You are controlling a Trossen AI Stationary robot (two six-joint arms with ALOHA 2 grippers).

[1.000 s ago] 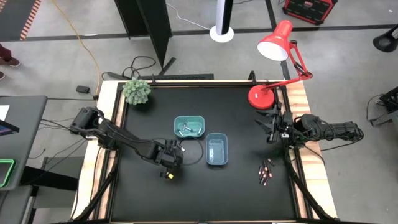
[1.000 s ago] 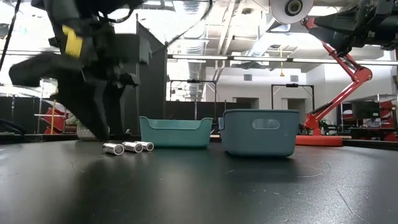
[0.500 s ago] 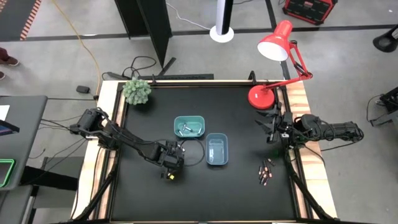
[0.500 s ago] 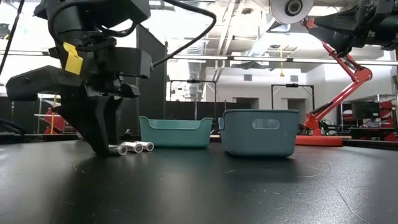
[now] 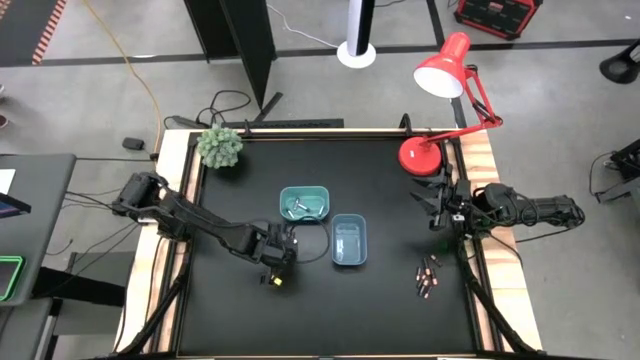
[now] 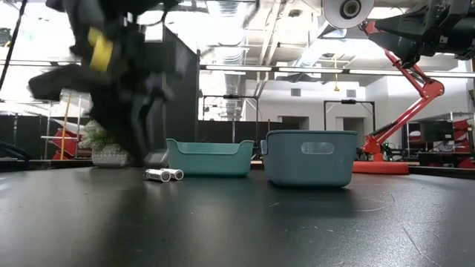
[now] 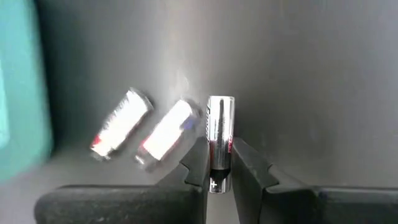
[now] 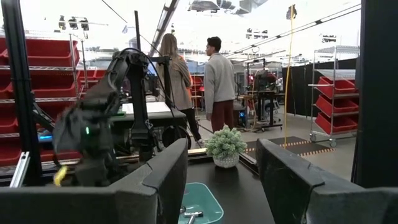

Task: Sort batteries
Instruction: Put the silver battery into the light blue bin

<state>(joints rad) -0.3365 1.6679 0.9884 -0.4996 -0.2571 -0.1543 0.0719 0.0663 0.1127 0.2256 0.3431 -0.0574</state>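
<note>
My left gripper hovers left of the blue tray and is shut on a silver battery. Two more silver batteries lie on their sides on the black table, just beside it; the low view shows them in front of the teal tray. Several dark batteries lie near the table's right edge. My right gripper waits open at the right edge, above the table. My left gripper pinches the silver battery's sides between its two fingers, near the end marked with a plus. The fingers slant down from the table's left, and the battery lies along them. The battery is lifted off the table.
The teal tray holds some silver items. A small potted plant stands at the far left corner and a red desk lamp at the far right. Two people stand in the room beyond the table.
My left gripper has come down on the three silver batteries, shut on the one farthest from the trays and risen with it. That battery has left the table; the other two lie where they were.
</note>
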